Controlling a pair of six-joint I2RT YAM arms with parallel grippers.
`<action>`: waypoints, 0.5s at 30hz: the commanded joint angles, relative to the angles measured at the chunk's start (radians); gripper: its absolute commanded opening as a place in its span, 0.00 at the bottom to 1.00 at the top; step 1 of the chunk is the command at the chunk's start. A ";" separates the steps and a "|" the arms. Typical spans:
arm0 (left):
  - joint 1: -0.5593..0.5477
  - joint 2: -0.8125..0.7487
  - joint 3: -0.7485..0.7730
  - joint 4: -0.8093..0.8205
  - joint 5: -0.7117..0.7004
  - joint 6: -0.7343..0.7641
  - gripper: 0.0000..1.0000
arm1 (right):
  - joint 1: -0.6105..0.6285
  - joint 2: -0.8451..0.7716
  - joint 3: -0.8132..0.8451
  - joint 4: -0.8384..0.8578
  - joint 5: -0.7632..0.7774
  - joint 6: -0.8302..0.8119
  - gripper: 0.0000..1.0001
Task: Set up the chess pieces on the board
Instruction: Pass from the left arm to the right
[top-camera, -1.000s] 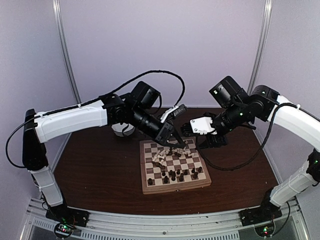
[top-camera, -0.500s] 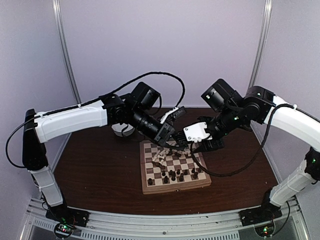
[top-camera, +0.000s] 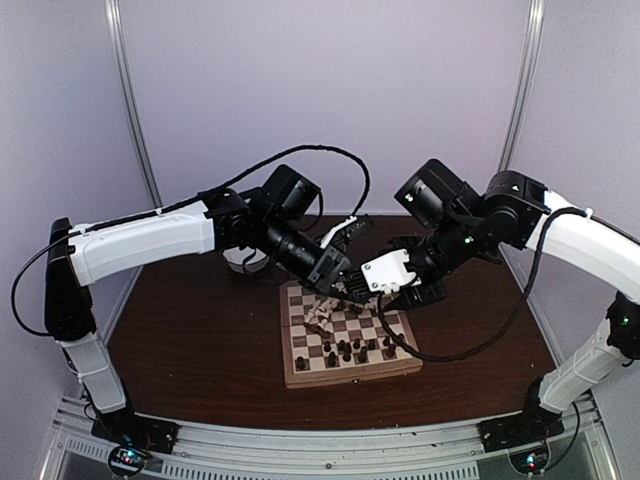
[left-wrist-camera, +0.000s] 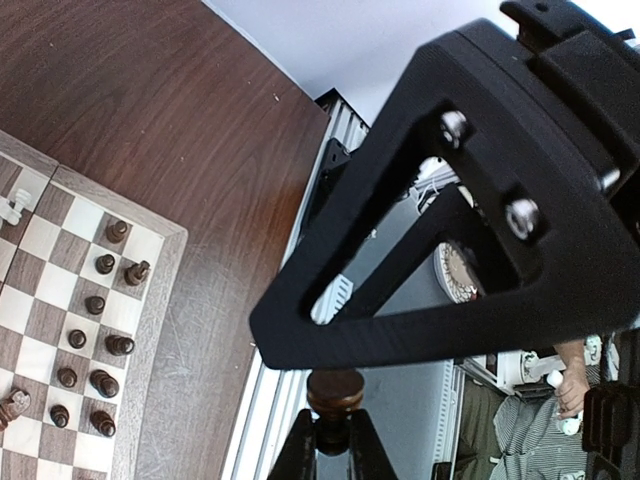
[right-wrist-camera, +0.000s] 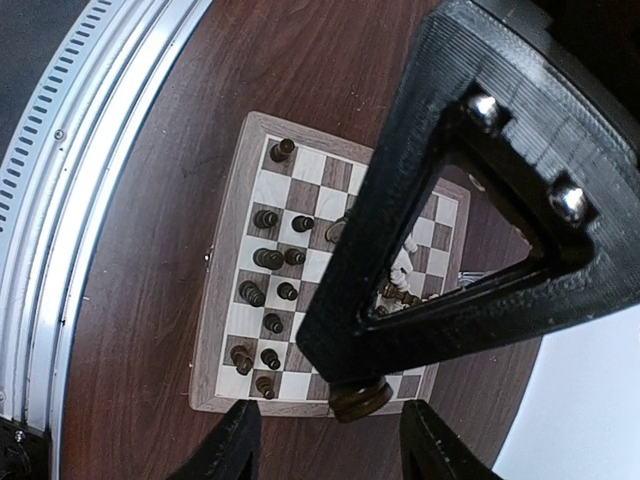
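The board (top-camera: 350, 374) lies mid-table. Dark pieces (top-camera: 345, 350) stand on its near rows and cream pieces (top-camera: 322, 315) lie heaped toward its far side. My left gripper (top-camera: 352, 292) hangs over the far right of the board, shut on a dark piece. That piece (left-wrist-camera: 335, 392) shows between its fingertips in the left wrist view. My right gripper (top-camera: 374, 295) is open and right up against it. In the right wrist view the dark piece (right-wrist-camera: 360, 398) sits between my open right gripper's (right-wrist-camera: 330, 442) fingers. The board (right-wrist-camera: 213, 330) lies below.
The dark brown tabletop (top-camera: 200, 340) surrounds the board. A metal rail (top-camera: 320, 440) runs along the near edge. A pale round object (top-camera: 240, 260) sits behind the left arm. The two arms crowd together above the board's far right corner.
My right gripper has edged slightly left and down, and is right against my left gripper. The left gripper has barely moved and still holds the dark piece.
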 joint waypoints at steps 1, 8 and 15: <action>0.003 -0.018 0.005 0.002 0.025 0.000 0.06 | 0.012 -0.001 0.028 -0.023 0.014 0.002 0.50; 0.004 -0.013 0.007 -0.007 0.029 0.004 0.06 | 0.015 -0.019 0.010 -0.025 0.003 0.006 0.49; 0.004 0.006 0.017 -0.009 0.049 -0.003 0.06 | 0.015 -0.018 0.023 -0.009 0.020 0.018 0.49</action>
